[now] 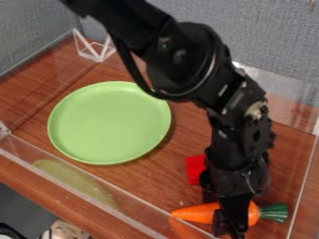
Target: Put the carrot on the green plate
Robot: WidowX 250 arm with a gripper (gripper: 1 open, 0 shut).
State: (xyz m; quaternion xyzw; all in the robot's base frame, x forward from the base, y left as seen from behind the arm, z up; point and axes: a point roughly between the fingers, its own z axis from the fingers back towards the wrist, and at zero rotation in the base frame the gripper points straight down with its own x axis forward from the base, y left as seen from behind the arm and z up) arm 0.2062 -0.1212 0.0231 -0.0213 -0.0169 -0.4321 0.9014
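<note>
The carrot [196,214] is clasped by the gripper [233,222] beside the clear barrier [134,205], apart from the green plate [110,123]; the grasp appears made, while lifting, carrying and placing are left to be done.

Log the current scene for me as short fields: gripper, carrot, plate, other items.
gripper: black gripper, low at the near right, closed around the carrot's middle
carrot: orange carrot, lying sideways, leafy top pointing right
plate: green plate, left of the arm, nothing on it
other items: red block, partly hidden behind the gripper
task status: carrot not yet on plate
</note>
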